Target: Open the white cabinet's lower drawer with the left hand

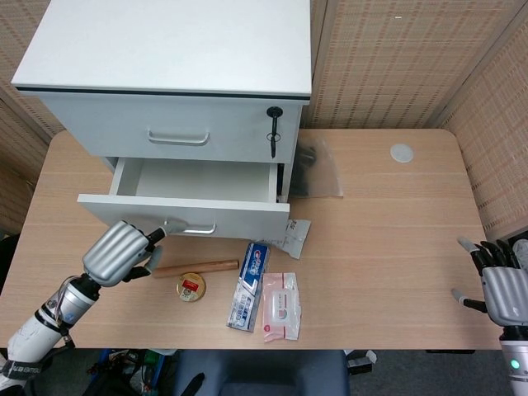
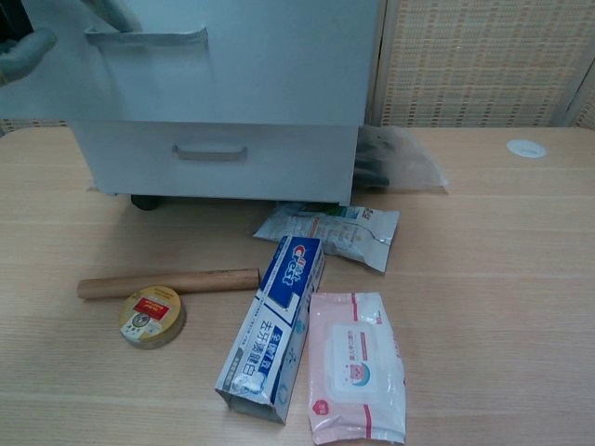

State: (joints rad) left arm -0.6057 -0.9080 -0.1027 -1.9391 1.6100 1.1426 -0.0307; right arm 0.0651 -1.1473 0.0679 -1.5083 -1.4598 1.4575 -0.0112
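The lower drawer (image 1: 186,216) stands pulled out from the white cabinet (image 1: 169,78); the left hand (image 1: 120,252) at its seven o'clock hooks curled fingers (image 1: 154,235) onto the handle (image 1: 190,228).

A toothpaste box (image 1: 249,285), wipes pack (image 1: 281,307), wooden stick (image 1: 196,267) and tin (image 1: 191,287) lie close together.

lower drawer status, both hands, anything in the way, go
Left hand grips the lower drawer handle; drawer well out. Right hand open, idle at table edge. Foil packet partly under the drawer front; wooden stick close below.
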